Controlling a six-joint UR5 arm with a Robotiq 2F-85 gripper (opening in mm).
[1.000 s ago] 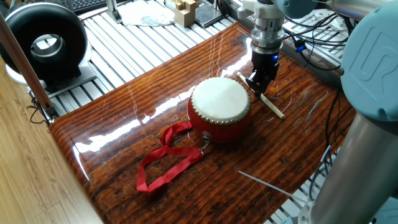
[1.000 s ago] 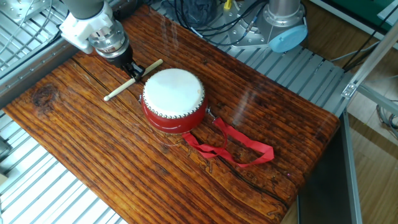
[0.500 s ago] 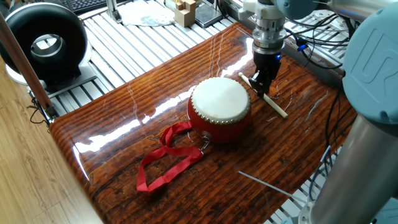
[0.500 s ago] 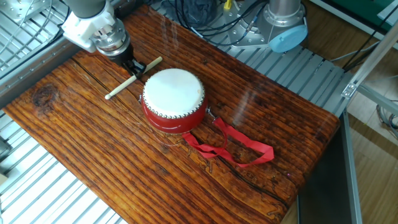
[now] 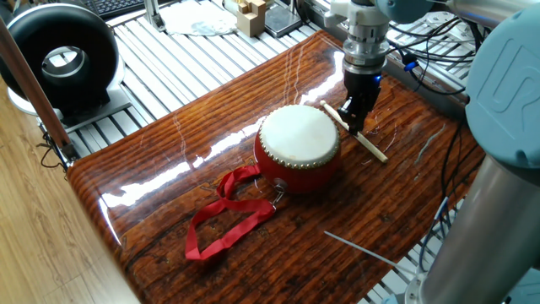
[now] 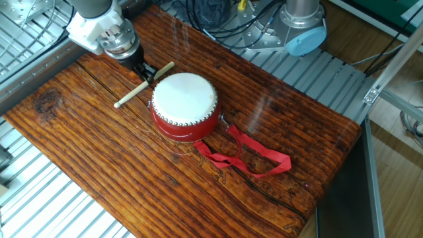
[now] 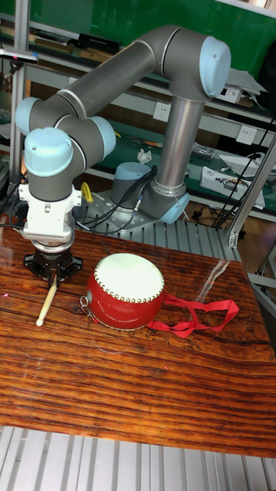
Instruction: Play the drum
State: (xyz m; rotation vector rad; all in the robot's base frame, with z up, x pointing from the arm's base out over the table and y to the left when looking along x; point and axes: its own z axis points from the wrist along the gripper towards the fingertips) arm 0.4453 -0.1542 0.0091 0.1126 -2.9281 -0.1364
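The drum [image 5: 298, 145] [image 6: 184, 104] [image 7: 125, 290] is small, round and red with a cream skin top, standing upright mid-table. Its red ribbon strap [image 5: 226, 215] [image 6: 250, 155] [image 7: 195, 315] trails loose across the wood. Just beside the drum's rim, my gripper [image 5: 353, 116] [image 6: 145, 73] [image 7: 51, 281] is shut on a pale wooden drumstick [image 5: 353, 131] [image 6: 143, 84] [image 7: 47, 300]. The stick slants with its end near the drum's edge, slightly above the table.
A big black ring-shaped device [image 5: 61, 57] stands off the table on the slatted bench. A thin cable tie sticks out from the robot's arm near the wooden table's edge [image 5: 110, 221]. Wooden blocks [image 5: 251, 13] and cables [image 6: 218, 16] sit behind the table. The robot base [image 6: 303, 26] is beyond the far side.
The gripper shifted slightly with the drumstick. The drum and ribbon have not moved.
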